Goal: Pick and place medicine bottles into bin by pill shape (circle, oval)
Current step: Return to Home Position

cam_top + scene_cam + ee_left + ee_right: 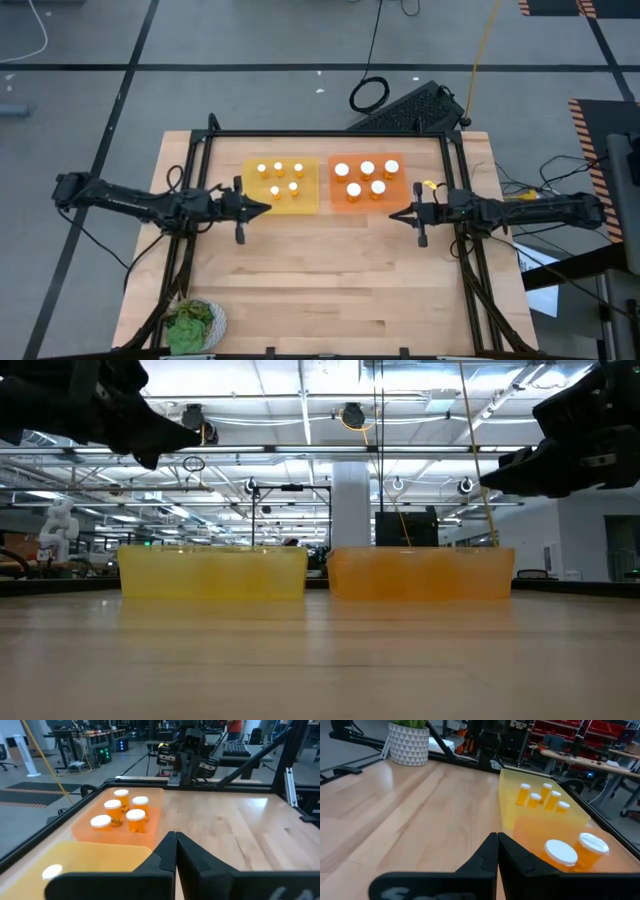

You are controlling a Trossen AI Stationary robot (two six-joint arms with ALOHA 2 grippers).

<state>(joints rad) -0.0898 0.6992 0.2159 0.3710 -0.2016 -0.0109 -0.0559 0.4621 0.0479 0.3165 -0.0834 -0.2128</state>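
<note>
While the low view shows both bin fronts, it hides every bottle behind the translucent walls, and both arms are cut off at its top edge, but the fingertips are visible there. No label text or brand is readable on any bottle in any view; caps are plain white.

Yellow bin [281, 186] holds five narrow-capped medicine bottles [279, 180], all upright. Orange bin [367, 183] sits beside it with a small gap and holds five wide-capped bottles [367, 178], also upright. No bottles sit loose on the wooden table [330, 280].

Left gripper [266, 208] hangs over the table just beside the yellow bin's near left corner, fingers [167, 855] pressed together, nothing between them. All bottles lie ahead of and beside it inside the bins, none touching it. In its wrist view the yellow bin is partly cut off, with only one cap [52, 870] faintly visible, while five orange-bin bottles show clearly.

Right gripper [391, 216] hangs just off the orange bin's near right corner, fingers [496, 851] also closed on nothing. Nearest bottles are the two wide-capped ones [561, 853] in the orange bin, close to the tips but apart. The rest of the orange bin is out of that wrist view.

Potted green plant [192, 325] in a white patterned pot sits at the table's near left corner, well apart from both bins. Keyboard [410, 108] lies on a desk beyond the table, partly hidden by the frame
</note>
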